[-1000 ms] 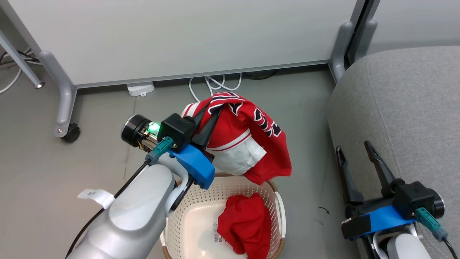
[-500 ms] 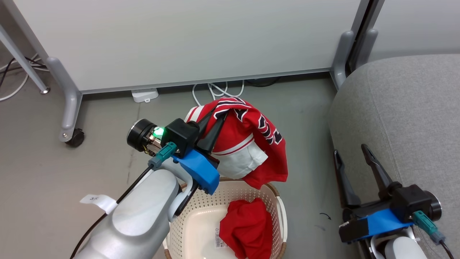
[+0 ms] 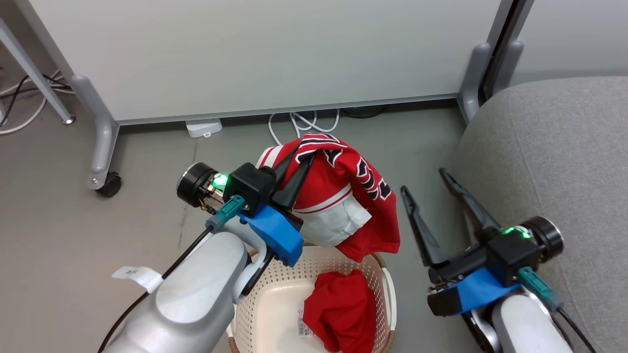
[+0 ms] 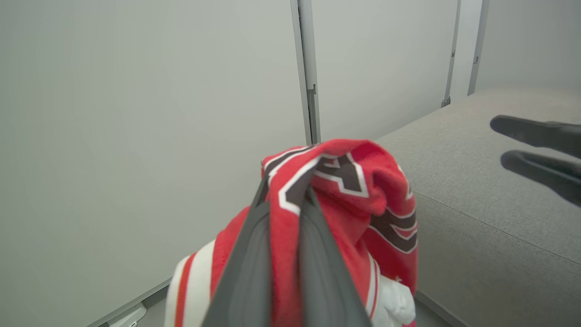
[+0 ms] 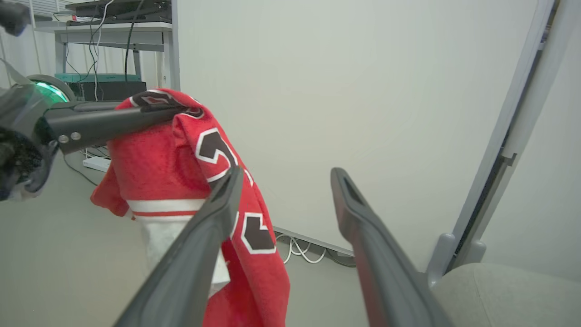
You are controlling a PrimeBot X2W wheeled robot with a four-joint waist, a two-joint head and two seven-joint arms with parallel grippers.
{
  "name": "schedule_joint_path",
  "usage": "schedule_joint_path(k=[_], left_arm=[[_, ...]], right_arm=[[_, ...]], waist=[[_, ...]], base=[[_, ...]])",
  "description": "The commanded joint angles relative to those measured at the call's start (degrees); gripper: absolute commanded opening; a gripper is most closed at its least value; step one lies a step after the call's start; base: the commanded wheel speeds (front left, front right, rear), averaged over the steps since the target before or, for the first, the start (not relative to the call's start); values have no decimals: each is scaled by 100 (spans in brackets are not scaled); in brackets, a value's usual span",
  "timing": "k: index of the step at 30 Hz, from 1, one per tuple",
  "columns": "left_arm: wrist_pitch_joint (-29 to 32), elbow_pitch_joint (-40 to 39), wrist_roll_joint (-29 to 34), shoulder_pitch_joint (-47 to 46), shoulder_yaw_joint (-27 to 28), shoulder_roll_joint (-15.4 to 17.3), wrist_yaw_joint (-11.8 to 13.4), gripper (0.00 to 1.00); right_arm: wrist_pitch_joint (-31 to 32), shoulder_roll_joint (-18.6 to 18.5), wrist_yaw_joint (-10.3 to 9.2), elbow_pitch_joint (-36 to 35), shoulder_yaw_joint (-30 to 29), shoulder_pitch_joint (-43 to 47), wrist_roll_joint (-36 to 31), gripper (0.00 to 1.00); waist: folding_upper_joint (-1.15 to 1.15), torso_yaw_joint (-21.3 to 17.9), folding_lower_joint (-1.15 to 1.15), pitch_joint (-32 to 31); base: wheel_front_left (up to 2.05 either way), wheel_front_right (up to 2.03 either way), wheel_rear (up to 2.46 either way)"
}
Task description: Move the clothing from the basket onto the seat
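**A:** The left pincer point(image 3: 300, 159) was clamped tight on the jersey point(image 3: 353, 196). A fold of the lettered fabric was pinched right at its tips, and the garment was raised above the basket point(image 3: 319, 262).

**B:** And the right pincer point(image 3: 423, 180)?

**A:** Its jaws were spread wide with nothing in them. It hovered just beside the jersey, and the grey sofa point(image 3: 554, 162) lay right behind it.

**B:** Which step did you make it?

**A:** A second grasp, I'd say. One garment was up in the grip, while the plain red garment point(image 3: 343, 309) lay crumpled in the basket, below the left pincer and back toward its wrist.

**B:** How was the jersey hanging?

**A:** It was draped off the tips like a flag on a pole. Its long axis ran straight down from the pinch, with the loose hem pointing at the basket's far rim. The lettered face was turned toward the right pincer, and the striped trim and a white panel sat nearer the left wrist.

**B:** What did the next move call for?

**A:** In my judgement, a move of the open pincer in to the jersey. It had to close on the cloth too, with the left pincer still holding on above the basket.
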Motion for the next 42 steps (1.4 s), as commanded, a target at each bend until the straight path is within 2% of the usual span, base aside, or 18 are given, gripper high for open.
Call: schedule_joint_path(k=[1,9,15,25,26,27,28,42], left_arm=[[-20,-31,-18,-26,4,-4,30,0],[-29,-59,12,-172,-61,-113,14,0],[-37,-77,57,-259,-109,-172,-2,0],[-41,-145,109,-288,-241,-264,-54,0],[-42,-153,104,-284,-249,-266,-58,0],[-43,-159,105,-277,-256,-270,-58,0],[-43,-164,106,-271,-261,-271,-60,0],[-43,-151,81,-240,-256,-216,-56,0]], right_arm=[[-22,-72,3,49,61,-90,-34,100],[-22,-324,3,617,717,-789,-86,100],[-22,-418,3,1418,1047,-1329,-202,100],[-21,-306,3,2663,1379,-2038,-68,100],[-21,-286,3,2743,1394,-2056,-18,50],[-21,-275,3,2801,1412,-2093,4,22],[-21,-258,3,2847,1413,-2123,57,0],[-21,-268,3,2682,1373,-1942,226,0]], waist=[[0,13,0,8],[0,152,0,92],[0,232,0,144],[0,347,0,148],[0,350,0,145],[0,353,0,143],[0,356,0,141],[0,306,0,105]], base=[[0,0,0],[0,0,0],[0,0,0],[0,0,0],[0,0,0],[0,0,0],[0,0,0],[0,0,0]])
